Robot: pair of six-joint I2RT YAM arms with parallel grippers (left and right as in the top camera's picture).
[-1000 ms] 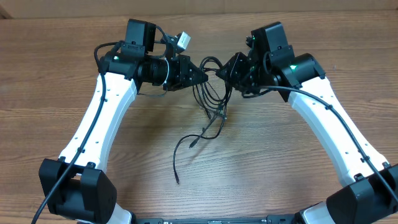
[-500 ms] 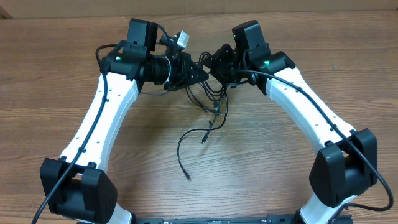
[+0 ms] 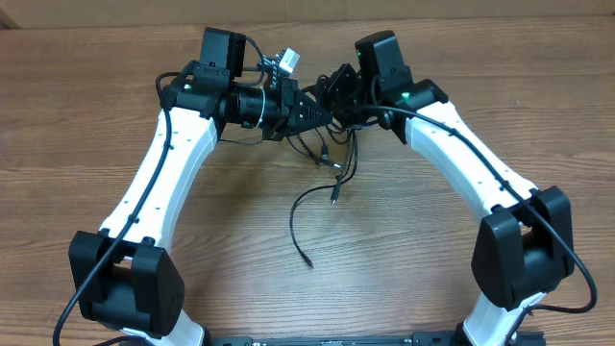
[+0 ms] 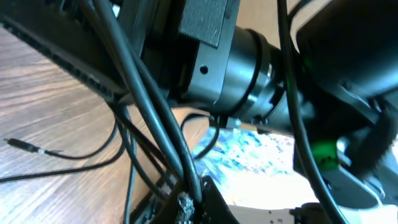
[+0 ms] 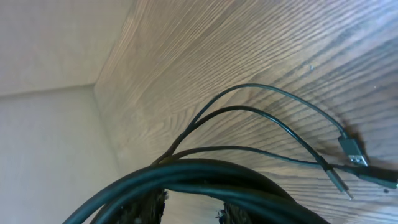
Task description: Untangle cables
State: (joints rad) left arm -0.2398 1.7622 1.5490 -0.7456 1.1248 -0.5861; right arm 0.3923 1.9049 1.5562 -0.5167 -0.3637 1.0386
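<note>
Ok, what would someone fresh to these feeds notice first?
Probably the left gripper and right gripper nearly nose to nose at the far side of the table, with the cables hanging in a dark bunch below them. Next, one long strand curling out across the wood toward the near edge, its plug end lying free.

Soft, even light is falling from above in the overhead view, rendering the table sharp, and the arms are casting only faint shadows. The left wrist view is struggling — near black parts are blurring, and a patch low in the middle is blowing out to bluish white. In the right wrist view the wood grain is showing crisp, while the nearest cables are smearing out of focus.
</note>
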